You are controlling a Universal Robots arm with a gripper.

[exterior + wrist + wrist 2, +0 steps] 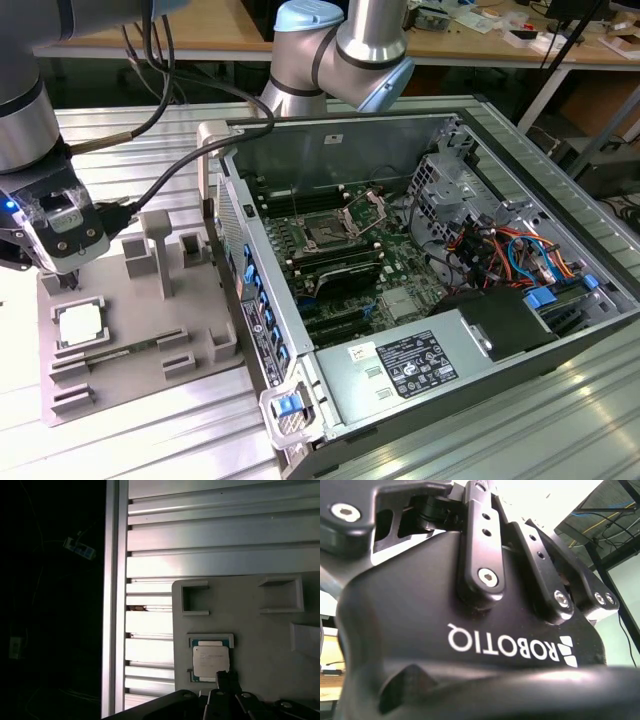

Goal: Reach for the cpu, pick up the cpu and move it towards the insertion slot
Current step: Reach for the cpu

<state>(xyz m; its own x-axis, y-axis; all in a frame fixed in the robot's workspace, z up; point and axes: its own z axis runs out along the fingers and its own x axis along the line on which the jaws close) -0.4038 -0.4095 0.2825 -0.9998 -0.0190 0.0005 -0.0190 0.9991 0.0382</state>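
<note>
The cpu, a small flat square chip with a pale shiny top, lies in a recess of the grey tray at the exterior view's left. My gripper hangs just above the tray, close over the cpu's far edge and apart from it. In the first wrist view the cpu lies flat in its framed seat, with the gripper right beside its corner. The insertion slot, a dark square socket with a raised steel bracket, sits on the green board inside the open computer case. The second wrist view looks along the gripper's black housing.
Upright posts and small rectangular recesses stand on the tray near the cpu. The case wall rises between the tray and the socket. A grey power-supply box and cable bundles lie inside the case. The ribbed metal table carries everything.
</note>
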